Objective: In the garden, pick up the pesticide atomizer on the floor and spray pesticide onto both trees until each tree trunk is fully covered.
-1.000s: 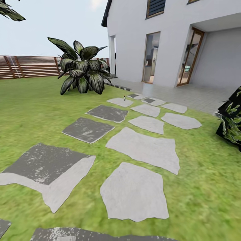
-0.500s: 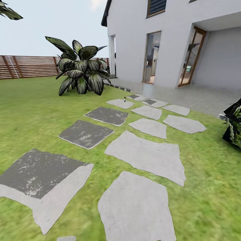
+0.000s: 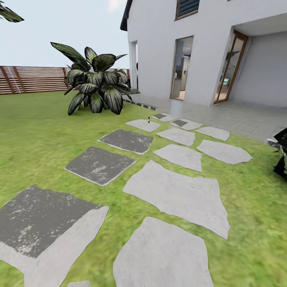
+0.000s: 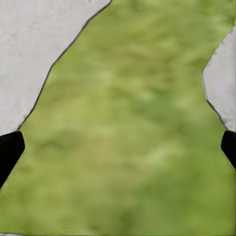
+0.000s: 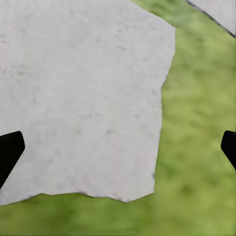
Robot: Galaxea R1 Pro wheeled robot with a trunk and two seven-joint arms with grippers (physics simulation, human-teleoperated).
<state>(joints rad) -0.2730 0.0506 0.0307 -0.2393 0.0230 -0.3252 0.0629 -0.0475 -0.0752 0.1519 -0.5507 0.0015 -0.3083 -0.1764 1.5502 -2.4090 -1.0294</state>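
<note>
Grass: lawn (image 3: 36, 131) with grey paving stones (image 3: 179, 195).
Atomizer: tiny dark object (image 3: 148, 118) on far stone, well apart from both claws.
Left claw (image 4: 118, 147): spread wide, empty, over grass.
Right claw (image 5: 118, 147): spread wide, empty, over stone.

A path of stepping stones (image 3: 175, 195) runs across the lawn (image 3: 36, 135) from the near foreground toward the house (image 3: 207, 48) at the far right. The stones lie in two rough rows — one left, one right — with grass between them. At the far end of the path, on a stone just before the paved terrace (image 3: 239, 115), stands a small bottle-like object (image 3: 148, 118), too small to identify. A broad-leaved plant (image 3: 95, 85) stands on the lawn left of the house corner; the fence (image 3: 32, 79) runs behind it along the far left. Another plant (image 3: 282, 155) sits at the right edge, beside the path. The left pincer (image 4: 118, 147) hangs over grass between two stones; the right pincer (image 5: 118, 147) hangs over a stone's edge.
</note>
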